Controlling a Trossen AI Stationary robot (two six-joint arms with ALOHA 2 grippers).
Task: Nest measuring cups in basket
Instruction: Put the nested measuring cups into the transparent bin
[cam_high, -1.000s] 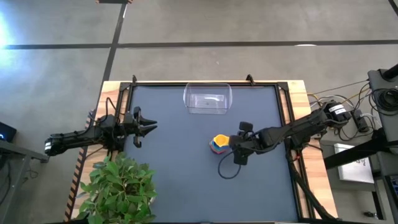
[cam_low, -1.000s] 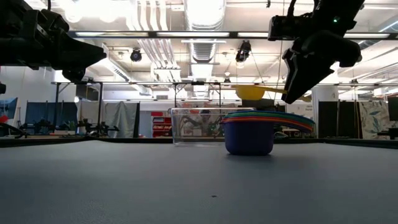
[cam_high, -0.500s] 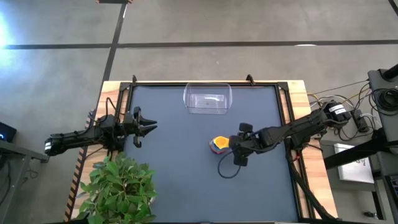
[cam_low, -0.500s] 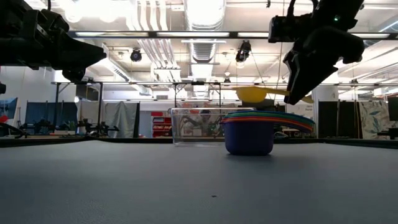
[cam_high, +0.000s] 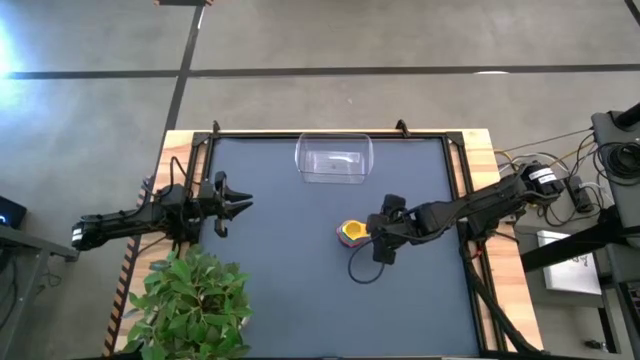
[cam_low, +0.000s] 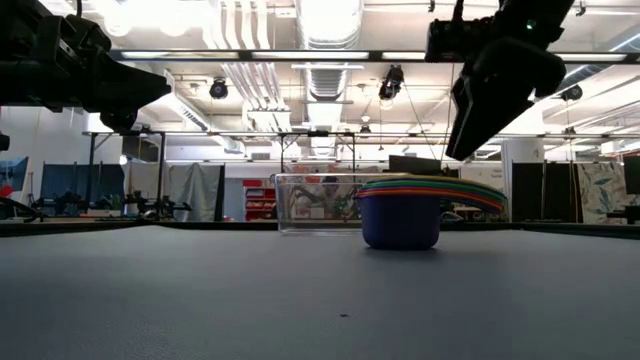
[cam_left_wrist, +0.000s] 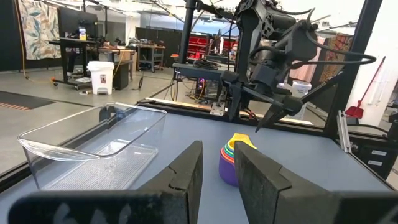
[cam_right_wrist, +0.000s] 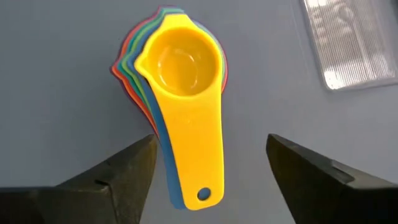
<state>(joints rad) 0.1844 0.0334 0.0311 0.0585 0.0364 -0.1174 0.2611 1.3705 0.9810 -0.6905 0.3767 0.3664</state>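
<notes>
— Seven measuring cups (cam_high: 351, 232) were seen nested in one stack on the dark tabletop (cam_high: 280, 290), were they not?

— Several colours were made out in the stack, though an exact count could not be taken. The yellow cup (cam_right_wrist: 186, 87) was seated on top, with its flat handle laid over the fanned handles of the cups beneath. A blue cup (cam_low: 400, 221) was seen at the bottom in the low view.

— Where was the basket (cam_high: 334, 160) placed?

— It was set near the far edge of the tabletop, well apart from the stack, and nothing could be made out inside it. The stack had not been put into it.

— How was the right hand (cam_high: 374, 236) held?

— It was poised just above the stack's handles, its fingers (cam_right_wrist: 118, 174) spread wide on either side of the yellow handle, with nothing grasped. In the low view it was raised clear of the cups.

— And the left hand (cam_high: 240, 204)?

— It was held over the left side of the tabletop, well away from the cups, near a potted plant (cam_high: 195, 305). Its fingers (cam_left_wrist: 183, 171) were drawn close with a narrow gap between them, and nothing was gripped.
</notes>
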